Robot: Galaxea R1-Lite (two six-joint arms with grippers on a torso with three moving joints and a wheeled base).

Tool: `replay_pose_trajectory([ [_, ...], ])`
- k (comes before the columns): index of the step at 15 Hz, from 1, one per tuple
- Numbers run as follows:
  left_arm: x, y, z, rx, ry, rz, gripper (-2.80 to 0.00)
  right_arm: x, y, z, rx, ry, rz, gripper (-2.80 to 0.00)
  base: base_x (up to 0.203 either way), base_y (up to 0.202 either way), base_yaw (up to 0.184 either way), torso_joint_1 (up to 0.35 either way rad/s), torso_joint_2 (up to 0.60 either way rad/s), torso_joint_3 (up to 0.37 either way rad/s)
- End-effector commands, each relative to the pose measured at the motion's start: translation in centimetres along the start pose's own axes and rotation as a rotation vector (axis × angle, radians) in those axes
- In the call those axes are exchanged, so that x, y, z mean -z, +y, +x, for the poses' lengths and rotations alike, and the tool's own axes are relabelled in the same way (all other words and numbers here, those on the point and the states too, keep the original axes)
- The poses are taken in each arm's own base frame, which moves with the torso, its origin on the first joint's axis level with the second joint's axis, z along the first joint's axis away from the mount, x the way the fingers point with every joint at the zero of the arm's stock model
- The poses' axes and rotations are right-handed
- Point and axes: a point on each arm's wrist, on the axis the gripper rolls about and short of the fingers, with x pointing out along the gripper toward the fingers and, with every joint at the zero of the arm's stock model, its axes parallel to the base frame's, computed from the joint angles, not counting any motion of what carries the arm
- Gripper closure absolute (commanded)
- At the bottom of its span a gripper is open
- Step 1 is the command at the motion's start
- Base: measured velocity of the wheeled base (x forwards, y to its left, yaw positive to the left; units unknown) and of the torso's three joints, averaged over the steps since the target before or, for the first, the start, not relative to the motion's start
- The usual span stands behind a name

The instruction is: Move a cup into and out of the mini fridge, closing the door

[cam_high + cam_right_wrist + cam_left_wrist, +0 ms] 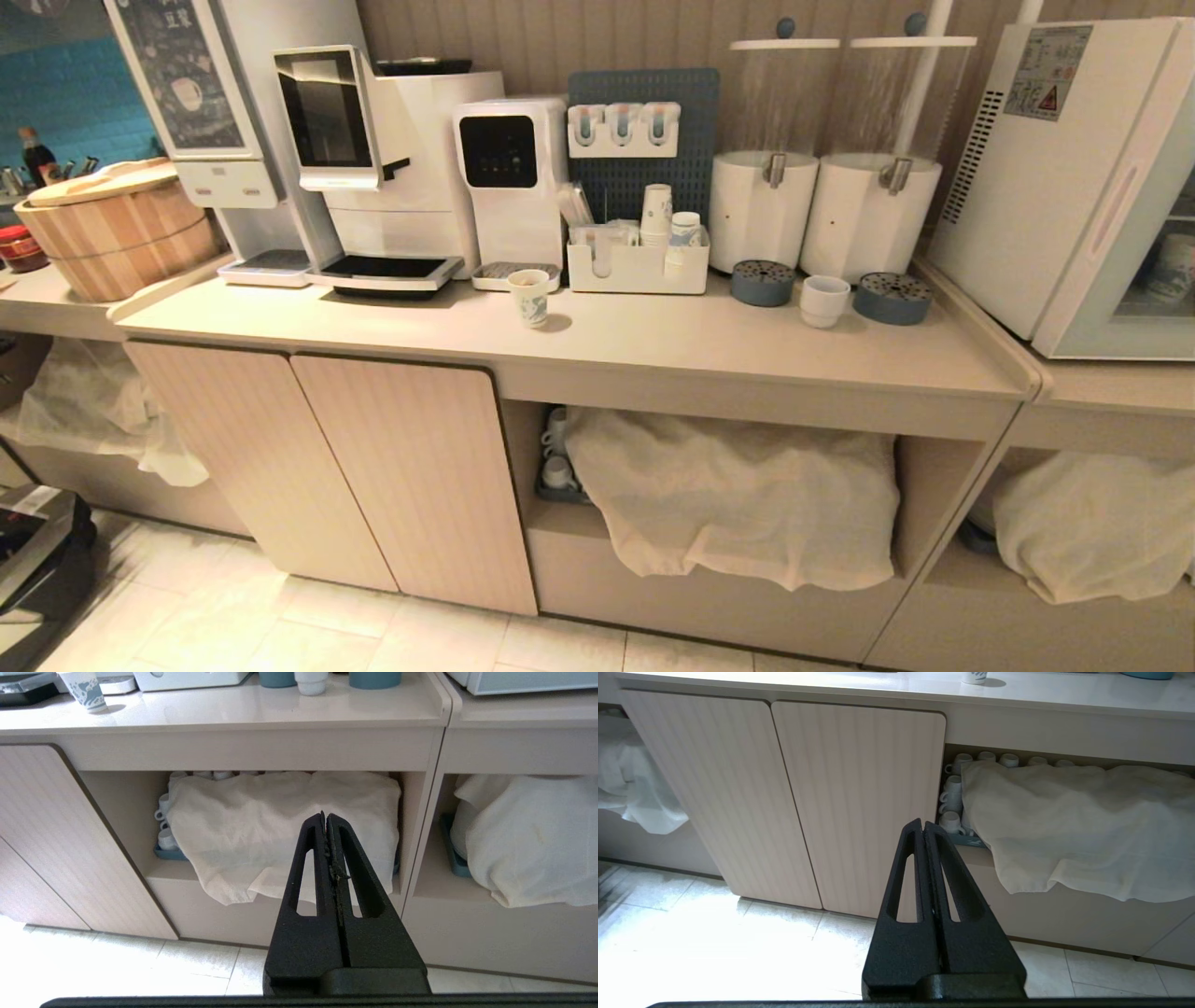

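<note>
1. Cup (pixel 825 301): small plain white ceramic, upright on the counter (pixel 653 341), right of centre, between two round blue drip trays (pixel 763 282) and in front of the two white drink dispensers (pixel 761 210). Its handle is not readable from the head view. Judged light but rigid, glazed and slippery, and breakable if knocked or dropped. The stepped foot narrows downward, so the better hold is across the wider upper wall or over the rim, one finger inside and one outside; the foot would let it slide.

2. Mini fridge (pixel 1046 177): white box on the adjoining counter at far right, vent slots and a warning sticker on its side. Judged heavy and fixed in place; it should not shift under a pull.

3. Door (pixel 1134 271): glass-fronted panel on the fridge's right-facing front, only partly in frame; whether it is fully latched cannot be told. Judged stiff and hinged, with fragile glass; take it by the frame edge, not the pane.

4. Left gripper (pixel 923 828): fingers pressed together, holding nothing, low in front of the cabinet doors (pixel 859 802), well below the counter.

5. Right gripper (pixel 325 817): likewise closed and empty, low before the open shelf with its draped white cloth (pixel 280 826).

6. Paper cup (pixel 529 296): blue-patterned, left of centre; not the item wanted.
</note>
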Motion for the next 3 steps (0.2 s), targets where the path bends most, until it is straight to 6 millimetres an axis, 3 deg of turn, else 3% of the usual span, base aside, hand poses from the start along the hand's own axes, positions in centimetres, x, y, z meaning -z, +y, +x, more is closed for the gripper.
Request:
replay_pose_trajectory([
  [1, 0.00, 0.00, 0.01, -0.001, 0.001, 0.000, 0.00, 0.03, 0.00, 0.02, -0.001, 0.002, 0.001, 0.00, 0.000, 0.000, 0.000, 0.000, 0.00, 0.000],
  [3, 0.00, 0.00, 0.00, -0.001, 0.000, 0.010, 0.00, 0.03, 0.00, 0.01, -0.001, -0.001, -0.001, 0.00, 0.000, 0.000, 0.000, 0.000, 0.00, 0.000],
])
